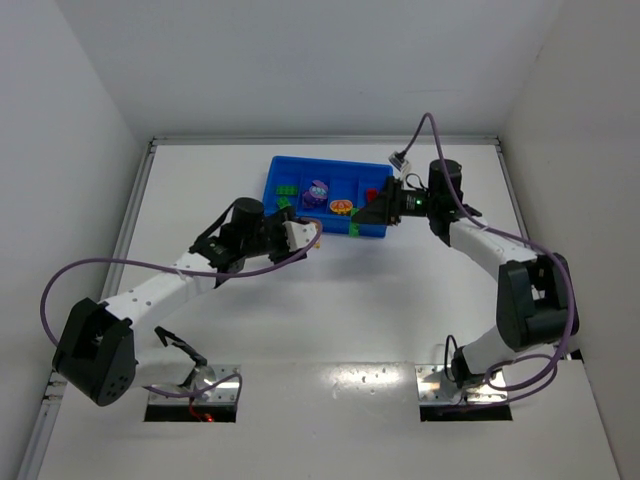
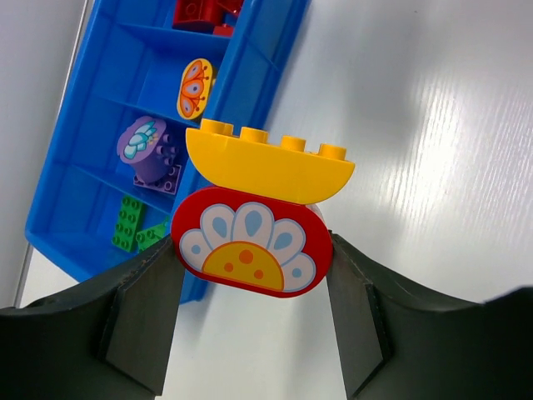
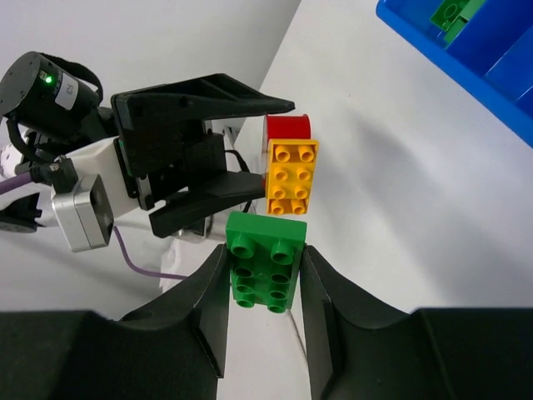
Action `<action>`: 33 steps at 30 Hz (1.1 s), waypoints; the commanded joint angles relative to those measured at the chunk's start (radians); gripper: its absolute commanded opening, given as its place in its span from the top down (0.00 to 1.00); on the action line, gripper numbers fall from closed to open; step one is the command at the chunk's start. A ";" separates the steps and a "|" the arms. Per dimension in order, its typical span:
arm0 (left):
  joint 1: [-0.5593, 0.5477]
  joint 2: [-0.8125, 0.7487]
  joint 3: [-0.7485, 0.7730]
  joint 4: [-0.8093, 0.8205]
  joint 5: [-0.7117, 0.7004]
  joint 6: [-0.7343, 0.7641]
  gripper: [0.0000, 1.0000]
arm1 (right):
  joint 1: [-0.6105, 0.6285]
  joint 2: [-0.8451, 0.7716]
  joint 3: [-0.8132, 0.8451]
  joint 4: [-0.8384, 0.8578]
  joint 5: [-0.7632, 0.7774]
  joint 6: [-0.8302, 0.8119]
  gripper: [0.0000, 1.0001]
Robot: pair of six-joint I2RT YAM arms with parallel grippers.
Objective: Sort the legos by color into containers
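From above, the bright blue rectangular plastic tray (image 1: 283, 168) lies at the far middle of the white table (image 1: 330, 320). Both arms stretch forward and bend inward, so the left gripper (image 1: 303, 236) and right gripper (image 1: 360, 222) face each other, close together, just before the tray's near wall. In the left wrist view, the left gripper's jaws stand about half apart, clamped on the rounded ends of a red plastic brick (image 2: 247, 243) with a flower print. A yellow curved brick (image 2: 266, 167) is pressed onto its top, and the stack hangs over the table beside the tray. The tray's compartments hold green bricks (image 2: 129, 221), a purple piece (image 2: 154, 154), a butterfly-printed oval piece (image 2: 194, 87) and dark red bricks (image 2: 196, 12). In the right wrist view, the right gripper is closed almost fully on a small green studded brick (image 3: 265, 265), pinched by its two long sides, higher than the other arm's stack. These bricks look hard, light and smooth. Flat opposite faces are probably the safest hold, and the two-colour stack will likely need a firm pull to separate.
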 commanded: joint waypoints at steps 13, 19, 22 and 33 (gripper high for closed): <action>0.011 -0.005 0.058 0.013 -0.028 -0.061 0.90 | -0.026 0.026 0.186 -0.195 0.306 -0.278 1.00; 0.020 -0.067 0.058 -0.007 -0.061 -0.104 0.90 | 0.044 0.240 0.492 -0.207 0.345 -0.292 1.00; 0.038 -0.110 0.038 -0.016 -0.114 -0.134 0.90 | 0.098 0.386 0.657 -0.217 0.354 -0.256 1.00; 0.129 -0.220 0.011 -0.092 -0.200 -0.203 0.90 | 0.243 0.767 1.062 -0.224 0.443 -0.183 1.00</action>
